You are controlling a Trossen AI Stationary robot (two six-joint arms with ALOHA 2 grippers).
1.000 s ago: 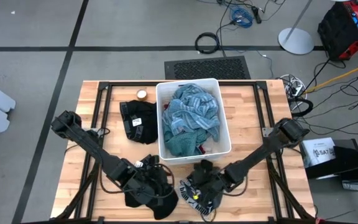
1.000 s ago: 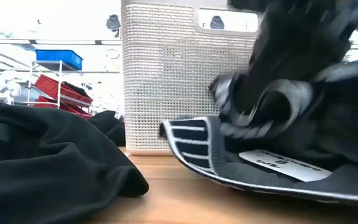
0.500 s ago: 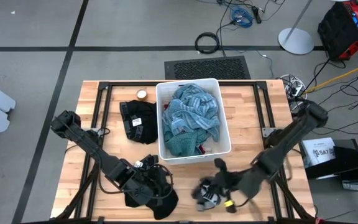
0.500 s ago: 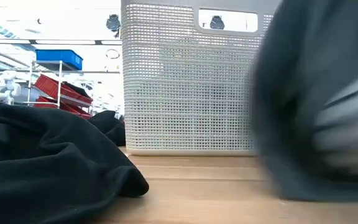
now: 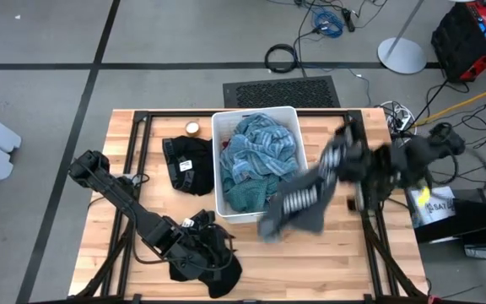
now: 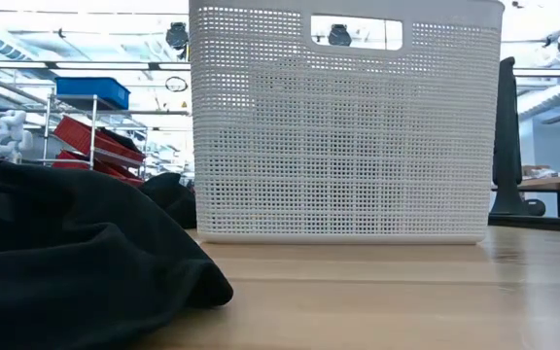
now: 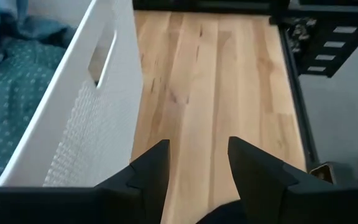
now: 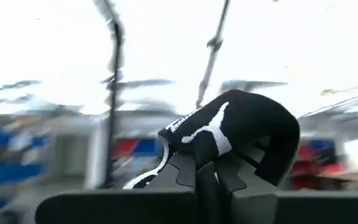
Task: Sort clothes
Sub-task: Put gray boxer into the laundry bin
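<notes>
Our left end effector [image 7: 197, 168] hovers at the near edge of the light wooden table [image 5: 344, 245], fingers spread apart with nothing between them, well above the crumpled black fabric garment [image 5: 201, 257] that lies beside the white rectangular plastic bin [image 5: 306, 181]. Farther out, our right end effector [image 8: 213, 177] is clamped tight on a dark grey garment with white stripes [image 5: 298, 203], carrying it in the air over the table's right side, its tail trailing toward the bin's near right corner. The large teal-grey striped fabric [image 5: 256, 160] fills the bin, and another black garment [image 5: 188, 160] lies on the table beyond it to the left. We judge the risk to be the trailing cloth catching on the bin's rim, or slipping from a small pinch mid-swing.
</notes>
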